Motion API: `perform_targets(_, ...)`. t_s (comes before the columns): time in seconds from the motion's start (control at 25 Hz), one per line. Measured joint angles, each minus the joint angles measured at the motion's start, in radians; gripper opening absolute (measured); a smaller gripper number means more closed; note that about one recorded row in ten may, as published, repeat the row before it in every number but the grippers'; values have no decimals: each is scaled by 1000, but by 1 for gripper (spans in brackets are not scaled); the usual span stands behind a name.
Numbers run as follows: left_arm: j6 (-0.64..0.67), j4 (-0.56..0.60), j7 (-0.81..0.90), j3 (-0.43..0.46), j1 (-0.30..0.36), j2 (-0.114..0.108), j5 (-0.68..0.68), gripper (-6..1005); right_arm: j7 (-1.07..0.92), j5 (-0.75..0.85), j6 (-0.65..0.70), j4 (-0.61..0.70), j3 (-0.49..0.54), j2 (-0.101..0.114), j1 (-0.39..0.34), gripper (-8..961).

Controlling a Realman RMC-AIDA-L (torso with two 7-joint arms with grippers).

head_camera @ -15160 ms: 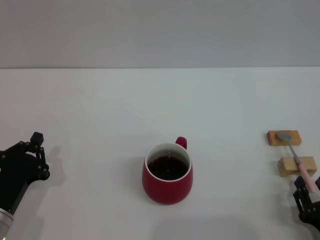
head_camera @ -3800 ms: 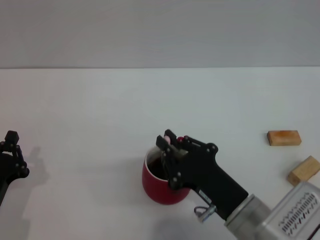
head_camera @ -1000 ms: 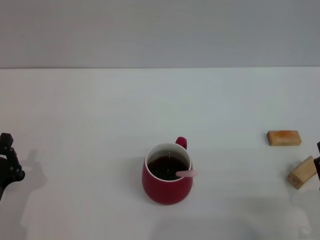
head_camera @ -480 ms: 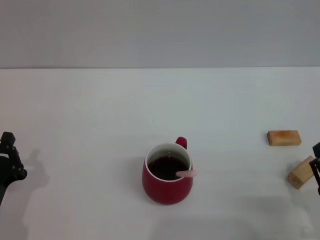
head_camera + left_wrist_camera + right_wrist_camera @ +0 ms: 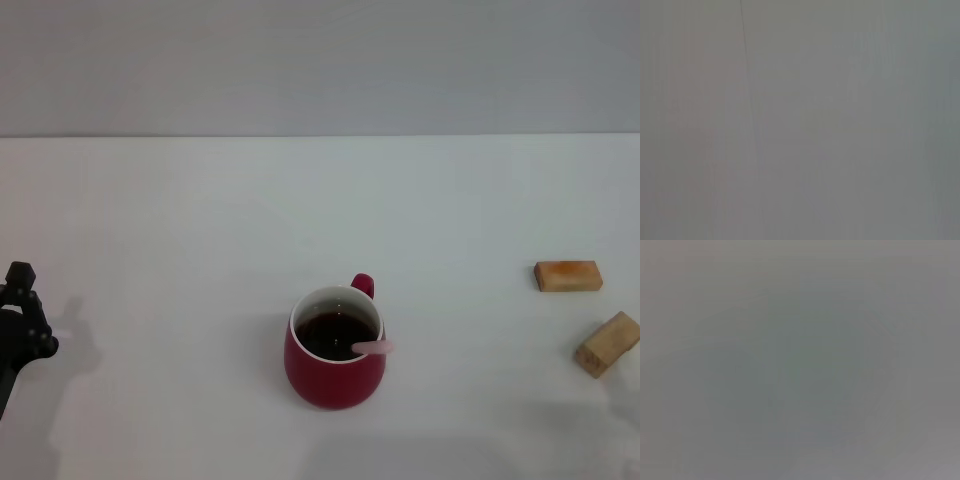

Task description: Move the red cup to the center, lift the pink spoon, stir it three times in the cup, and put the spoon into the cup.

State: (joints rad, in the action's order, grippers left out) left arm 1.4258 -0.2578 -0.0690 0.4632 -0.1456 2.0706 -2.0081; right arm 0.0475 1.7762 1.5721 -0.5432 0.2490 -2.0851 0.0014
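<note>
Head view: red cup [image 5: 335,358] sits mid-table, pink spoon [image 5: 372,347] propped on rim, handle out, so looks done. Left gripper [image 5: 22,325] parked at table's left edge, can't tell its fingers. Right gripper not visible.

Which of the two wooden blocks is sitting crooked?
The nearer wooden block, by the table's right edge, lies at a slant. The farther block lies straight, square to the table's edge.
</note>
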Motion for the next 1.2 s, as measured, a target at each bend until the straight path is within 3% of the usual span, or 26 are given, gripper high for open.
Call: perform_targets(1.2,0,1,0,8,0,-1,1,-2,6,0,-2,19,-36,2,38,824)
